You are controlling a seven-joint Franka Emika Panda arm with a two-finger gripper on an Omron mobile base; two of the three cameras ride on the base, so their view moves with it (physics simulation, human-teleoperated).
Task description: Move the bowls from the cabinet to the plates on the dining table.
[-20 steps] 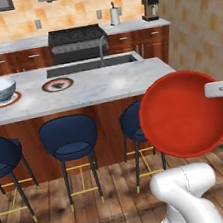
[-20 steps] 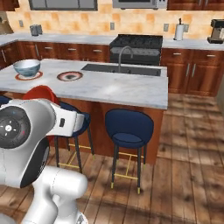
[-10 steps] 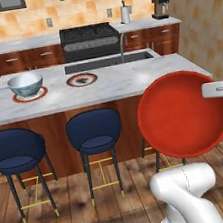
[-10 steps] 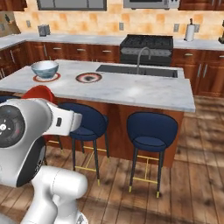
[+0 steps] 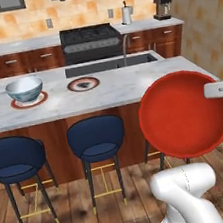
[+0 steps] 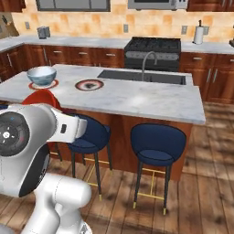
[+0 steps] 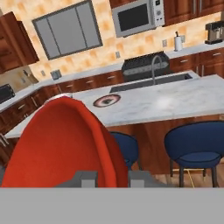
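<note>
A solid red bowl point(image 5: 184, 114) hangs on edge in front of the dining table point(image 5: 130, 88), over the stools at its near right. My gripper point(image 7: 113, 180) is shut on its rim, and the bowl point(image 7: 61, 144) rises between the fingertips point(image 7: 89, 178). Behind my arm a slice of it point(image 6: 43, 98) shows. On the table's left end a blue bowl point(image 5: 24, 89) sits on a red-rimmed plate point(image 5: 29, 101). A second plate point(image 5: 83, 84) lies bare to its right, also seen as plate point(image 6: 89, 84) and plate point(image 7: 107, 101).
Blue stools point(image 5: 96, 136) line the table's near side. A sink with a faucet point(image 5: 124, 48) is set into the table's far side. Behind stand a stove point(image 5: 90, 38), a rear counter with a coffee maker point(image 5: 162, 7), and dark wall cabinets point(image 7: 183, 8).
The whole picture has slid right and grown in both base views, so the camera has moved with the base. The red bowl stays in the gripper, held the same way.
</note>
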